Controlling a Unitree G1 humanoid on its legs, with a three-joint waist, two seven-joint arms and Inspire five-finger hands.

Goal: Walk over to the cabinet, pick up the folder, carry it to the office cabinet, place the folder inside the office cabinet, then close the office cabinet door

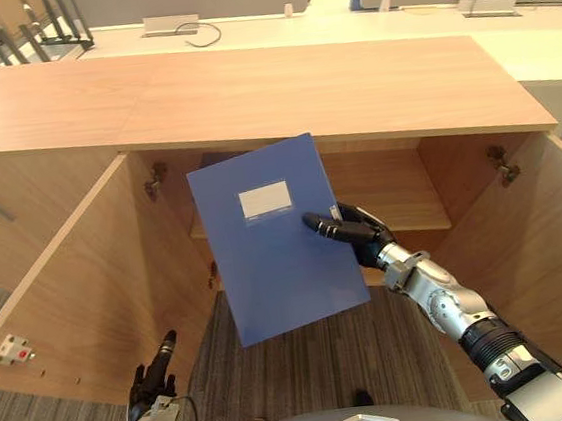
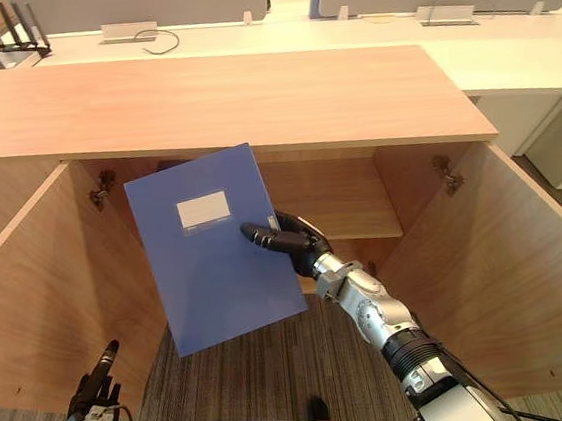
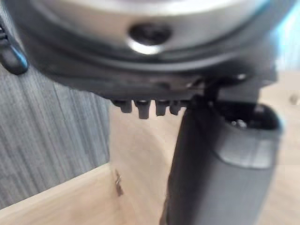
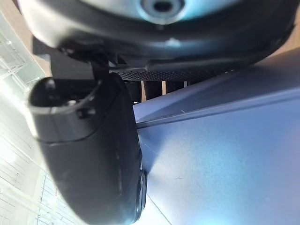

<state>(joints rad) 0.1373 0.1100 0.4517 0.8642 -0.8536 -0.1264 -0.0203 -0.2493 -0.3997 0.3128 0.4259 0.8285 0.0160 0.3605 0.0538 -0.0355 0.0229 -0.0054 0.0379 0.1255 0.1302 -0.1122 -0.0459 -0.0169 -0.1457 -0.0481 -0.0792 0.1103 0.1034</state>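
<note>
Right hand (image 1: 359, 232) has the blue folder (image 1: 266, 262) pinched at its right-hand edge. The thumb lies flat across the front cover and the fingers are tucked behind it; the right wrist view shows the thumb pressed onto the blue. The folder is held up with its face toward the head camera, a bit tilted, white label (image 1: 265, 199) near the top. It sits right in front of the office cabinet (image 1: 249, 93) opening. I can't tell whether its far edge has crossed the cabinet front.

Room-wise it looks decent. Both doors are swung wide, the left door (image 1: 78, 292) and the right door (image 1: 558, 262), so the opening has a clear gap on either side of the folder. The folder's top edge is just under the overhanging edge of the cabinet top. Inside there's one shelf (image 1: 401, 208), bare to the right of the hand; the folder covers its left part. The hinges (image 1: 154, 181) stick out a little at the upper corners, the nearer one just beside the folder's top left corner.

Left hand (image 1: 156, 374) hangs low next to the left door over the grey carpet (image 1: 327, 356), fingers loose and straight, holding nothing.

Other stuff: a small red-and-white tag (image 1: 12, 349) on the left door's lower edge, and a white desk (image 1: 341, 18) behind the cabinet with a loop of cable (image 1: 204, 36).
</note>
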